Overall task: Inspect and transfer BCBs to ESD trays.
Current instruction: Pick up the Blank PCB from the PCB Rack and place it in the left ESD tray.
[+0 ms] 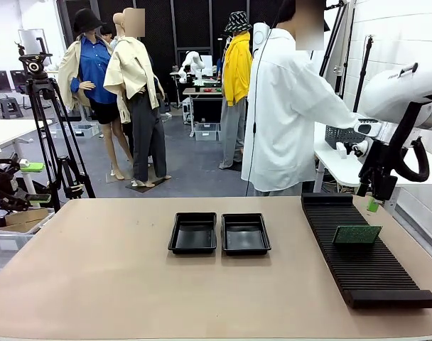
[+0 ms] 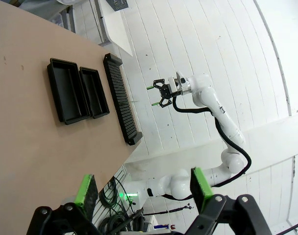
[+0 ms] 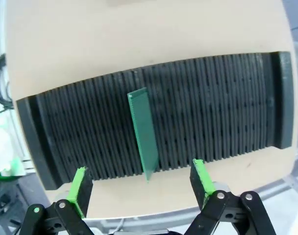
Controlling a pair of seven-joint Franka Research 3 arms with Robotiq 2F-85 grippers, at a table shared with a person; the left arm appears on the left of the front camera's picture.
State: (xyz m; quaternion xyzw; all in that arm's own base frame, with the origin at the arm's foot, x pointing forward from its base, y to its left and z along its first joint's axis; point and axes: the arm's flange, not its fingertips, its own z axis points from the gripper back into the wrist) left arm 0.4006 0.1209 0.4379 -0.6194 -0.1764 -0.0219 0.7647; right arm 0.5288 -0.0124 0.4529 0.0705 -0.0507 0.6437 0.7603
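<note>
a green circuit board (image 1: 357,234) stands on edge in the slots of the long black rack (image 1: 378,280) on the right side of the table (image 1: 95,277). the right gripper (image 1: 373,205) hangs just above and beyond it, fingers spread wide, holding nothing. the left gripper (image 2: 143,190), off the table's left side, is wide open and empty too. the left tray (image 1: 193,233) and right tray (image 1: 246,234) sit side by side mid-table.

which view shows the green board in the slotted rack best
Right wrist view: the board is large and central, standing on edge in a slot of the rack. The front view shows its broad face, but small. The left wrist view gives at most a faint distant sliver.
</note>
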